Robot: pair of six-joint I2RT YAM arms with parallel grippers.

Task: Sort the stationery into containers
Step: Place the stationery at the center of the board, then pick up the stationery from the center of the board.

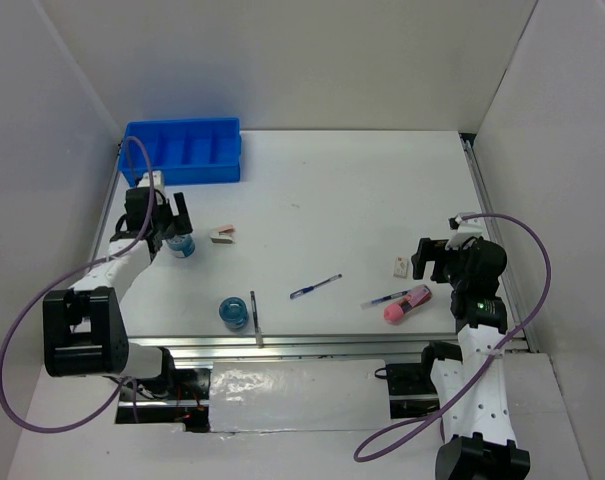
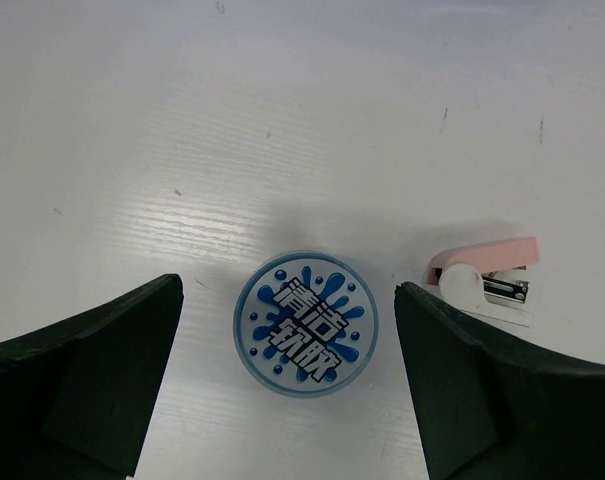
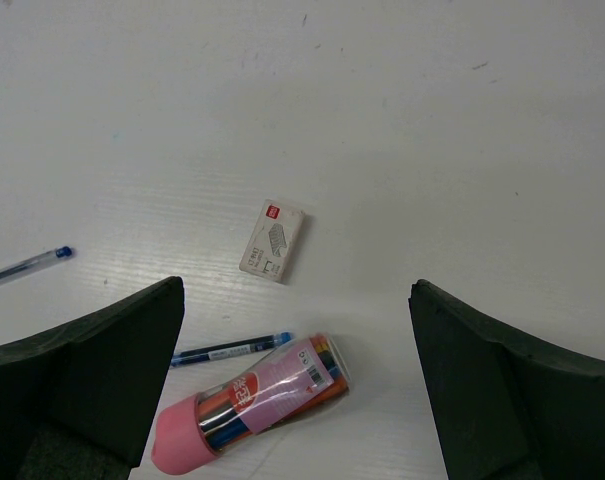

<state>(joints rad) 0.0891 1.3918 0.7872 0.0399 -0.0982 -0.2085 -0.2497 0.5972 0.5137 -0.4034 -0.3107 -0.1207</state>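
The bright blue divided tray (image 1: 182, 150) stands at the far left. My left gripper (image 1: 171, 230) hangs open over a blue jar of gel (image 1: 182, 246). In the left wrist view that jar stands on the table between the wide-apart fingers of the left gripper (image 2: 287, 297), touching neither. A pink and white stapler (image 2: 487, 280) lies just to its right. My right gripper (image 1: 437, 258) is open above a pink tube (image 3: 252, 403) of pens, a blue pen (image 3: 230, 351) and a small white box (image 3: 273, 240), holding nothing.
A second blue jar of gel and a thin dark stick (image 1: 255, 318) lie near the front edge. Another blue pen (image 1: 315, 287) lies mid-table. White walls close in the table on three sides.
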